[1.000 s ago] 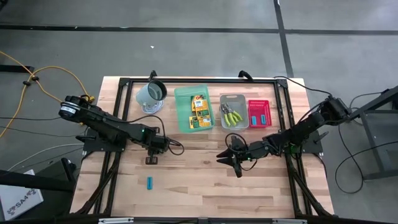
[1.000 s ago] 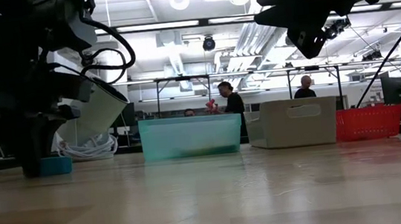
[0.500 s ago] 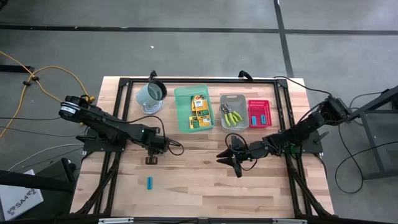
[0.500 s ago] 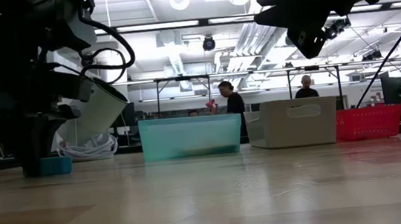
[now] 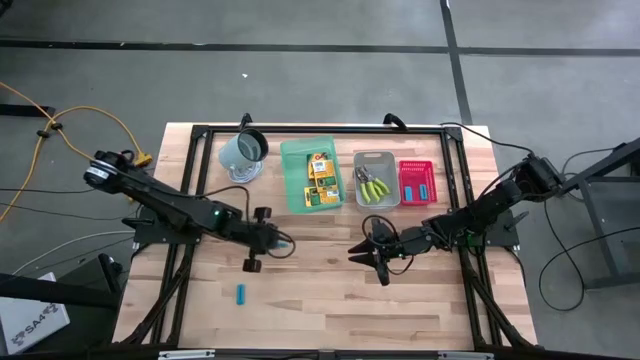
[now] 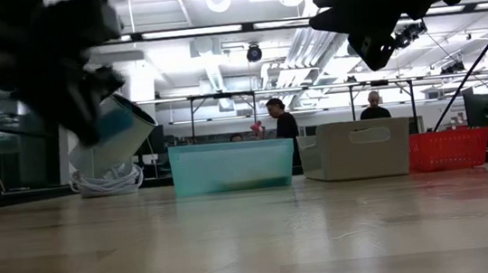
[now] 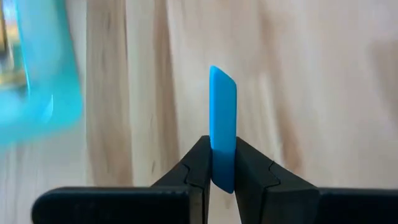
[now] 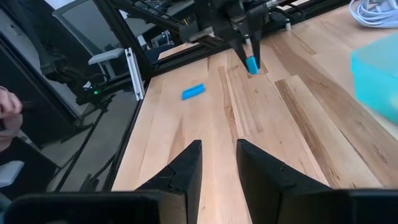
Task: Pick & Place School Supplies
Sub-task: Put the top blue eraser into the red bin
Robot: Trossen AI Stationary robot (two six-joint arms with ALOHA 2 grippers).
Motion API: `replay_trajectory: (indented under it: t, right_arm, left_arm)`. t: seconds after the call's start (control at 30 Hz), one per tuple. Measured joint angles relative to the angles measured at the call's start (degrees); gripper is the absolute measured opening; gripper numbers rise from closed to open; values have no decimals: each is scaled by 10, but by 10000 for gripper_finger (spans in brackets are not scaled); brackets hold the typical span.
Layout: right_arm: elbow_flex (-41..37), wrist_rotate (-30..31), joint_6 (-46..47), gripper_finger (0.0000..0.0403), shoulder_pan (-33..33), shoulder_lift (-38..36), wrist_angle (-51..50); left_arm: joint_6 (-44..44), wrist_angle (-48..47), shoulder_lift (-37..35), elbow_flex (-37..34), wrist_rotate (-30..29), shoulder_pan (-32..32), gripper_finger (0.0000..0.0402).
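Observation:
My left gripper (image 5: pixel 281 243) is left of the table's middle, shut on a stubby cyan-blue piece (image 7: pixel 222 118), also seen from the right wrist as the blue piece (image 8: pixel 251 65) below dark fingers. A second blue piece (image 5: pixel 241 293) lies flat near the front left. Yellow-orange boxes (image 5: pixel 320 176) lie in the green tray (image 5: pixel 290 180), yellow-green-handled tools (image 5: pixel 373 186) in the grey tray (image 5: pixel 393 198), and blue pieces (image 5: pixel 416 188) in the red tray (image 5: pixel 404 200). My right gripper (image 5: pixel 368 262) hangs open over the table's middle right, holding nothing. My left gripper pinches one end of the blue piece (image 7: pixel 222 169) between its two fingers (image 7: pixel 196 165), on its two broad faces. The fingers slant down from the table's left side. The piece sticks out beyond the fingertips along their line and hangs clear of the table.
A grey-green mug (image 5: pixel 243 150) lies on its side at the far left beside a coil of white cable. The three trays stand in a row along the far edge. Black frame rails run around the table. People stand in the room beyond.
My left gripper has risen from the table and swung toward the table's right, tipping less steeply downward. The blue piece, which stood on the table between its fingers, is now lifted clear. The right arm has kept still.

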Motion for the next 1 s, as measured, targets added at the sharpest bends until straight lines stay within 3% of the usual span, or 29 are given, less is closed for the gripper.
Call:
replay_trajectory:
  t: [0.67,1.0]
  right_arm:
    - [0,18,-122,91,0,0,70]
    - [0,19,-173,91,6,0,82]
  left_arm:
    - [62,306,-3,0,-8,-4,39]
    - [107,501,88,0,-11,15,39]
